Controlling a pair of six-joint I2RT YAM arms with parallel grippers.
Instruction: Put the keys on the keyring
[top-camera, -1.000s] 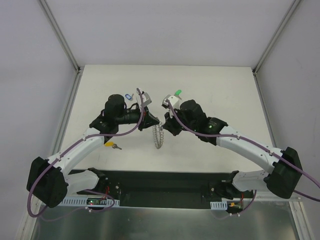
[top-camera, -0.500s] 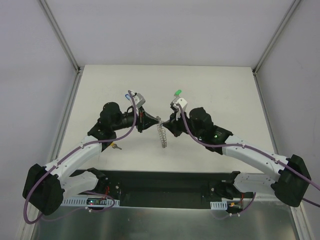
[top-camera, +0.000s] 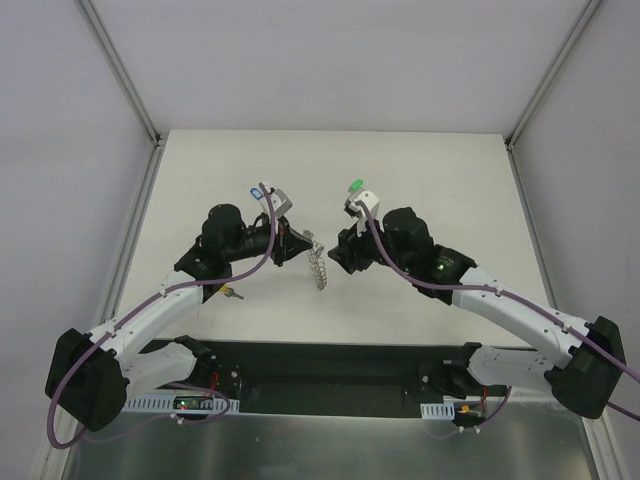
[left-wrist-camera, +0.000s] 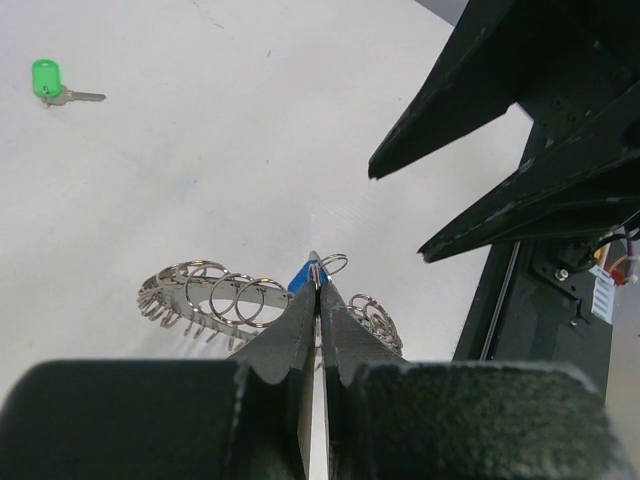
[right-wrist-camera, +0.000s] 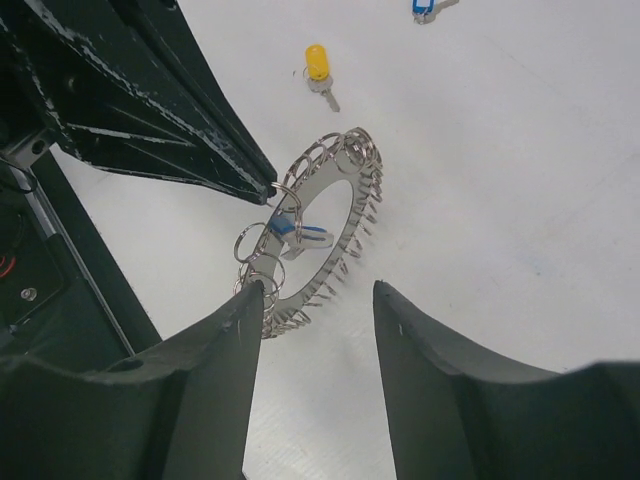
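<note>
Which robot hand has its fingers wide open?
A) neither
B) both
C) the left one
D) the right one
D: the right gripper shows a wide gap between its fingers, while the left gripper is pinched shut at the edge of the keyring.

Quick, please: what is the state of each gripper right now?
Left gripper: closed, apparently pinching a loop of the keyring, with the blue key at its tips.
Right gripper: open, holding nothing.
</note>
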